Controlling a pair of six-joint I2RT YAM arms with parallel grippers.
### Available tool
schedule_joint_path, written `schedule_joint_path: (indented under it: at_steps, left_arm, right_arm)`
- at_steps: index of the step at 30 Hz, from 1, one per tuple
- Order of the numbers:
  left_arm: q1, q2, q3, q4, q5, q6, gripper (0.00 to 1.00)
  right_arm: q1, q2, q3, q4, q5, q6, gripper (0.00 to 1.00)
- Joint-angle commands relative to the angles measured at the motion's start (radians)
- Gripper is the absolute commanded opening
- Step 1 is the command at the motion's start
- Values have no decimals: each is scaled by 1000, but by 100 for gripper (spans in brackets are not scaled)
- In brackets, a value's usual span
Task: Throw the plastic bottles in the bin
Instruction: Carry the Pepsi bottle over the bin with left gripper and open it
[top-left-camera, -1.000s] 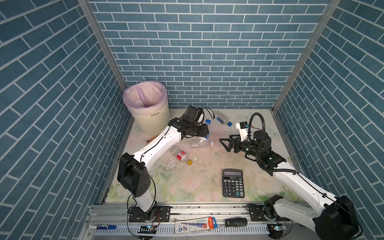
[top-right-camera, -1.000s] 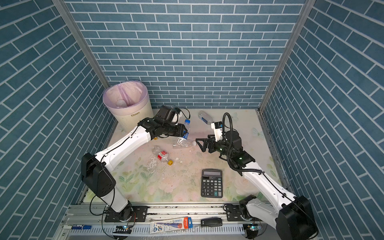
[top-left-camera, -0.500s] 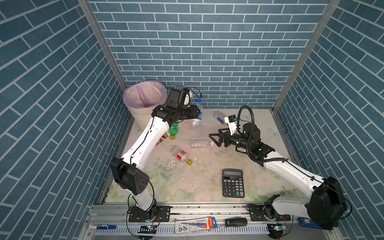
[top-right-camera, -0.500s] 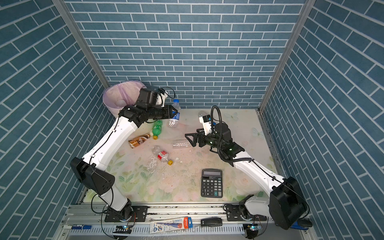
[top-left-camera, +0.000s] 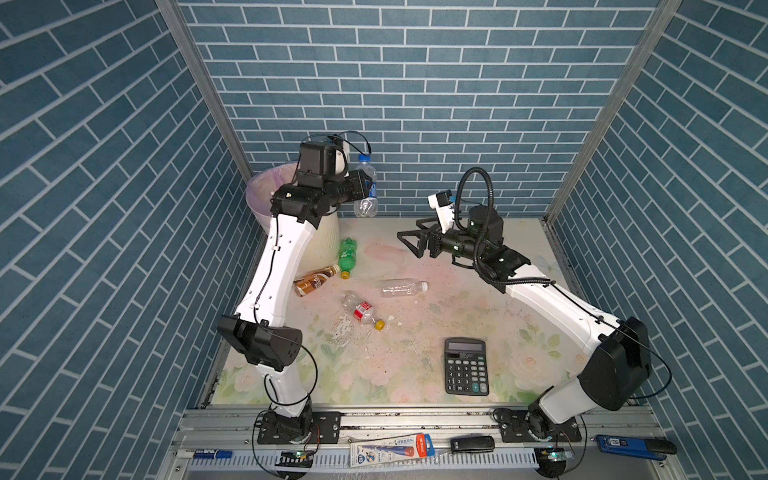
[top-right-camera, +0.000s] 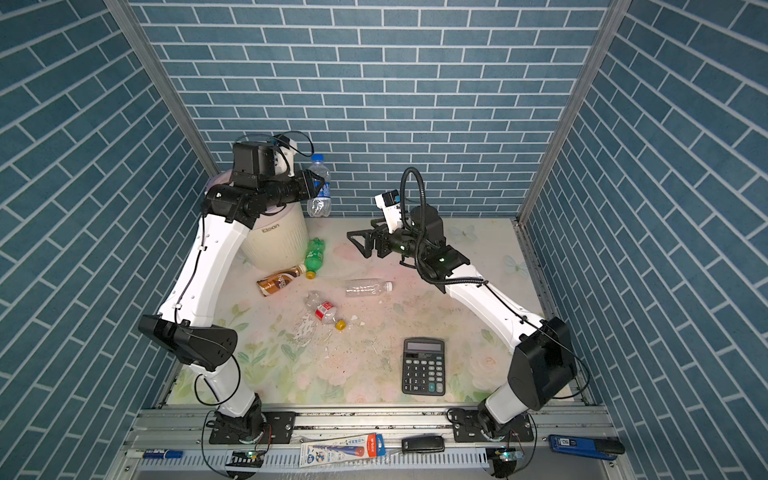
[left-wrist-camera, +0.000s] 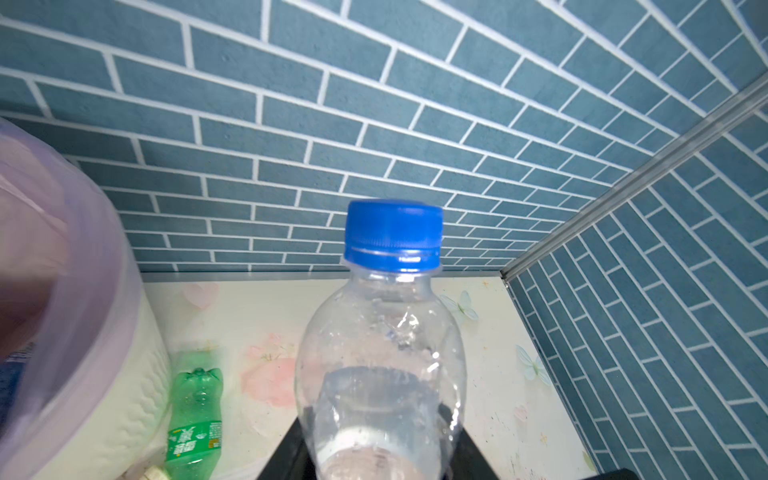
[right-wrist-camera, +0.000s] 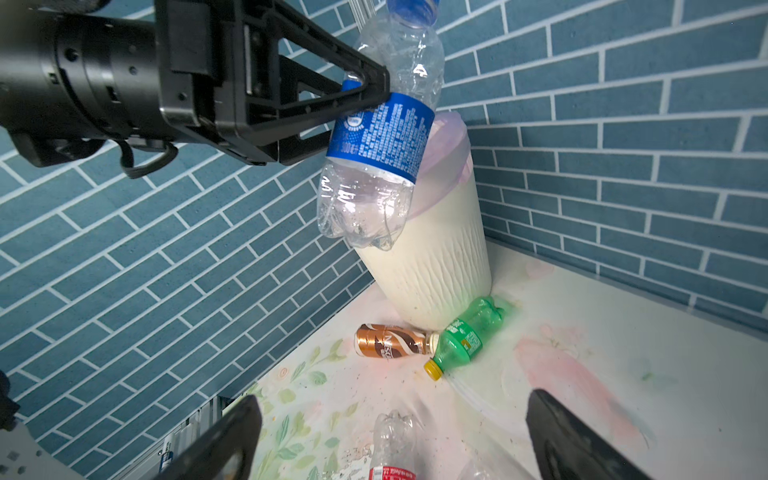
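My left gripper (top-left-camera: 362, 189) (top-right-camera: 316, 187) (right-wrist-camera: 374, 89) is shut on a clear, blue-labelled, blue-capped plastic bottle (top-left-camera: 366, 185) (top-right-camera: 319, 189) (left-wrist-camera: 382, 353) (right-wrist-camera: 380, 137). It holds the bottle upright in the air beside the rim of the cream bin (top-left-camera: 266, 195) (top-right-camera: 274, 241) (left-wrist-camera: 137, 395) (right-wrist-camera: 436, 257). On the table lie a green bottle (top-left-camera: 347, 255) (right-wrist-camera: 467, 336), a brown bottle (top-left-camera: 314, 280) (right-wrist-camera: 390, 340), a clear white-capped bottle (top-left-camera: 401, 287) and a crushed red-labelled bottle (top-left-camera: 362, 311) (right-wrist-camera: 390, 449). My right gripper (top-left-camera: 409, 241) (top-right-camera: 361, 243) hovers open and empty above the table.
A black calculator (top-left-camera: 465, 365) (top-right-camera: 424, 365) lies at the front right. The green and brown bottles lie against the bin's foot. Blue brick walls close the back and both sides.
My left arm has lifted the blue-labelled bottle off the table and carried it up and left to the bin's rim. My right gripper has moved left, still open.
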Motion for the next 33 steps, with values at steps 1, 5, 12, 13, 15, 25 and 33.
schedule_joint_path:
  at_steps: [1,5,12,13,15,25,33]
  left_arm:
    - [29,14,130,-11,-75,70,46]
    - [33,-38,183,77,-204,171,46]
    - [45,-236,7,380,-368,337,46]
    - [51,-241,-4,388,-372,346,46]
    - [72,-227,-10,376,-360,346,46]
    - [333,44,-28,185,-189,71,72]
    - [315,-13,-60,192,-175,76,99]
  right_arm:
    - [6,44,134,-8,-43,-49,99]
    - [6,102,233,-43,-62,-61,99]
    - [5,163,309,-61,-71,-63,99]
    - [7,174,319,-65,-69,-62,99]
    - [8,192,333,-69,-71,-56,99]
    - [8,208,350,-97,-75,-32,99]
    - [9,192,326,-92,-63,-10,99]
